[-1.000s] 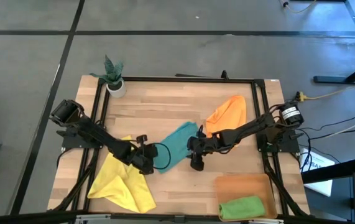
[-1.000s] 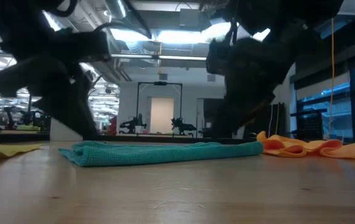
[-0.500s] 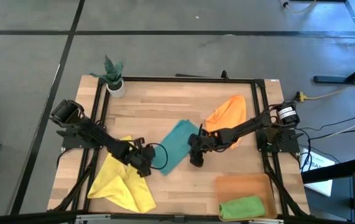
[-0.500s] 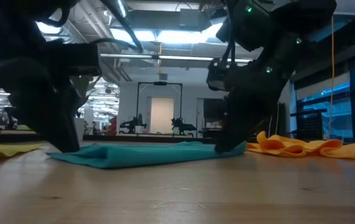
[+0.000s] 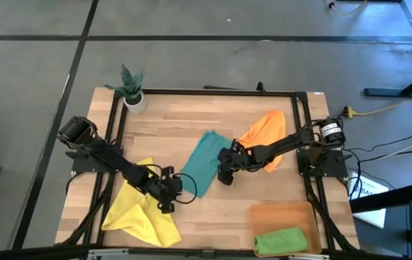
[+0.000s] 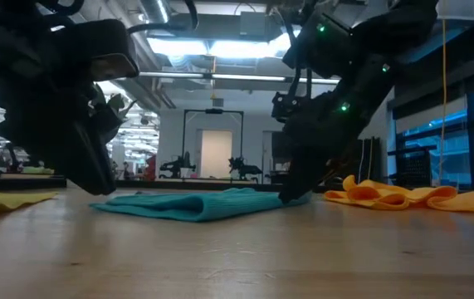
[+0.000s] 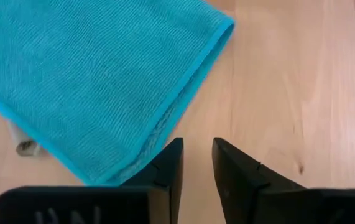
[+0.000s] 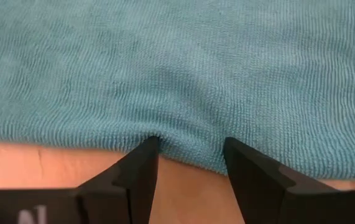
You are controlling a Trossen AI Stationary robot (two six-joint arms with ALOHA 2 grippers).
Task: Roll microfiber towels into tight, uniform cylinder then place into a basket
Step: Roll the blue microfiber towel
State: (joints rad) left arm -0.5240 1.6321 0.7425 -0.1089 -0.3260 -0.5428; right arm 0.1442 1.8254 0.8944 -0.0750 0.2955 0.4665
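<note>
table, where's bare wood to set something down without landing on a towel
Free: the far strip between the plant pot and the orange towel, and the near patch between the yellow towel and the basket. Crowded: the middle, where the left gripper and right gripper flank the teal towel.

Teal towel [image 5: 204, 162] now bunched narrower, shifted twd table's far side. Right gripper [image 5: 222, 175] moved back w/ it (fingers at its edge); left gripper [image 5: 179, 193] pulled nearer, off cloth.
</note>
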